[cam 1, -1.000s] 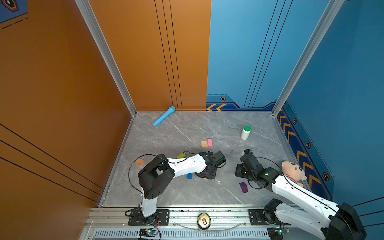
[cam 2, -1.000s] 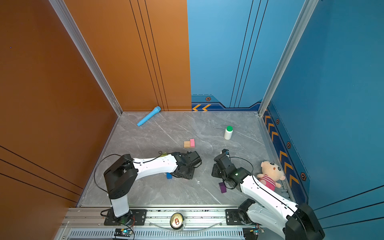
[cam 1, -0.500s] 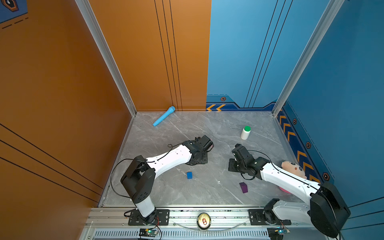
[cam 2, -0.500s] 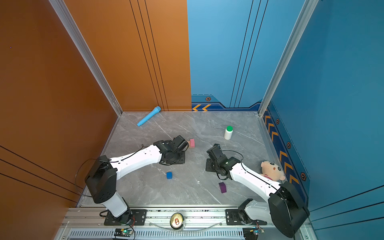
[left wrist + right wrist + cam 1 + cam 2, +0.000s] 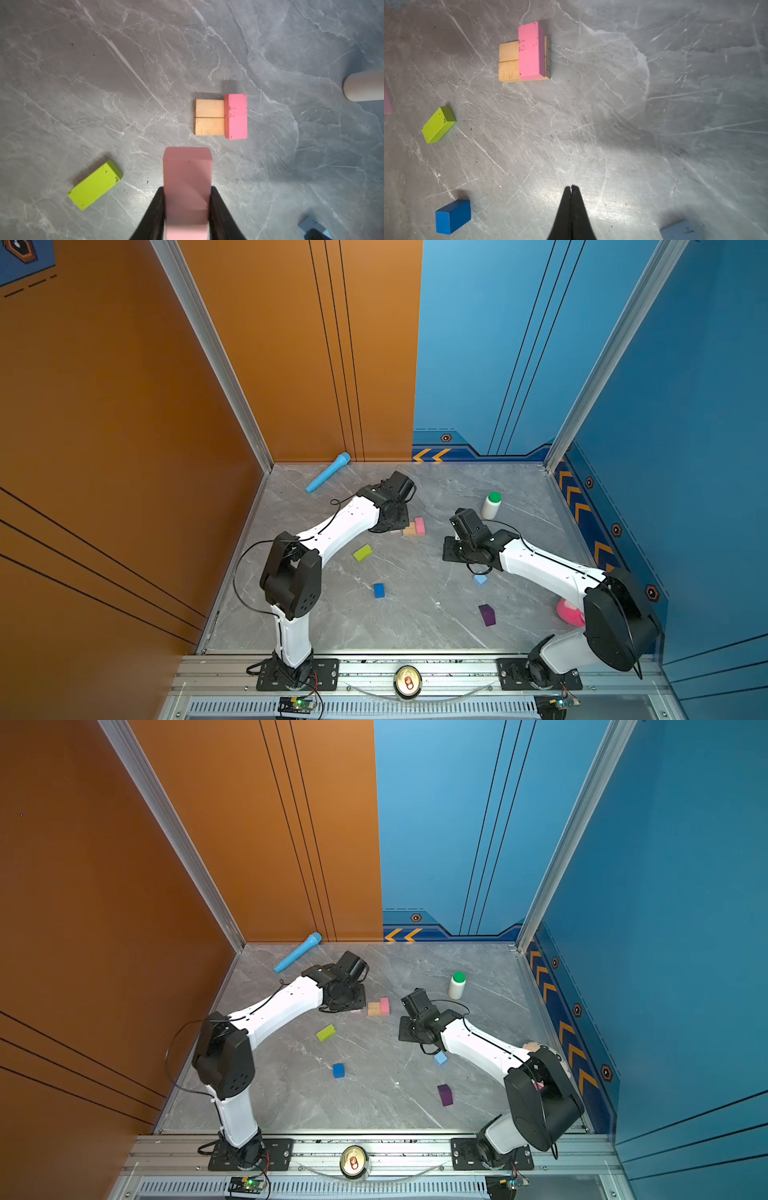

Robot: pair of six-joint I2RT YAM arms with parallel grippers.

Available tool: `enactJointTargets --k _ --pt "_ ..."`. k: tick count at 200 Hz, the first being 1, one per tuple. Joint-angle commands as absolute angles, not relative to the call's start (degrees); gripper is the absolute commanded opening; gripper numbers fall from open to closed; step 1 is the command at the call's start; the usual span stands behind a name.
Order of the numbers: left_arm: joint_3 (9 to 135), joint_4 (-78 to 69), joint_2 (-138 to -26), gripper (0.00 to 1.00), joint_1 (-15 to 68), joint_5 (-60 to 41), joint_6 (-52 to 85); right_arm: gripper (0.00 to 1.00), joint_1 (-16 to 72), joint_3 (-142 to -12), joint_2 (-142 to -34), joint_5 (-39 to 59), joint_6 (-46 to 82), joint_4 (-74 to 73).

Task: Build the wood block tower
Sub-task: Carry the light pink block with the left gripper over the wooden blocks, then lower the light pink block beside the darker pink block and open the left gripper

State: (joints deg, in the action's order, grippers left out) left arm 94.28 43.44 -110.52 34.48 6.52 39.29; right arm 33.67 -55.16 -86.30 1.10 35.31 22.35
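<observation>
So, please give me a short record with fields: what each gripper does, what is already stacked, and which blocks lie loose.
left gripper: shut on a pale-pink wooden bar
right gripper: shut, empty
stack: two tan wooden bars side by side, a bright-pink wooden bar lying across them
loose blocks: lime-green wooden bar, dark-blue cube, light-blue cube, dark-purple peaked block

White arm links [image 5: 332, 526], black joint housings [image 5: 291, 580] — thin black cables [image 5: 234, 578] looped alongside; black tapered pincer fingers [image 5: 564, 212].
</observation>
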Motion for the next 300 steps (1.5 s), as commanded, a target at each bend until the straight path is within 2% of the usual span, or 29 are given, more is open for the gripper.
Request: enactJointTargets --k 1,79,172,300 --pt "100.18 46.63 -115.50 0.00 34.44 3.92 36.46 0.00 32.46 -57.06 -87.48 1.87 34.10 23.77" --pt "109.93 48.45 -126.02 0.00 34.71 1.91 35.58 0.00 29.82 -58.86 -90.97 3.63 32.87 23.58" --pt "112.45 49.90 -129.49 0.00 35.77 3.65 36.91 0.00 29.00 -57.83 -92.52 5.58 33.05 21.70" --pt "113.32 49.84 -131.22 0.15 35.48 5.19 38.58 0.00 28.36 -56.80 -92.54 6.52 33.13 20.87"
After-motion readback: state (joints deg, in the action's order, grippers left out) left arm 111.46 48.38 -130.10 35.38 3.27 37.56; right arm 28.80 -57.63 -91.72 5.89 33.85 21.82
